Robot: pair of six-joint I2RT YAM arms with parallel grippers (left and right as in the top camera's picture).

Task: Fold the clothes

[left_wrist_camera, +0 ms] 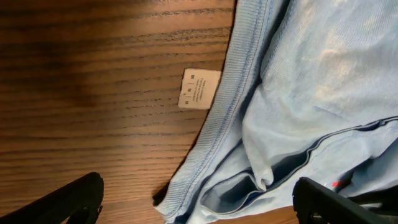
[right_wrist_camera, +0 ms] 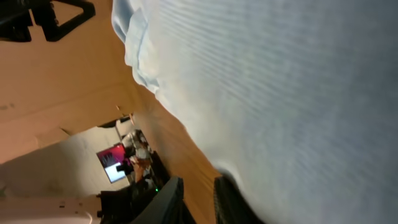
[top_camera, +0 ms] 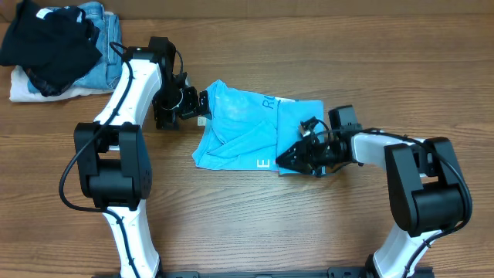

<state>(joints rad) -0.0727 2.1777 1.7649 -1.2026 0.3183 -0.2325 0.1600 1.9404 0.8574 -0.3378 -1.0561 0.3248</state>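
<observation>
Wooden table, rumpled sky-blue T-shirt, partly folded.

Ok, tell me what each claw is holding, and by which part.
Left claw: open at the collar of the T-shirt, holding nothing. Right claw: at the shirt's edge on its side; whether it grips the cloth cannot be told.
</observation>
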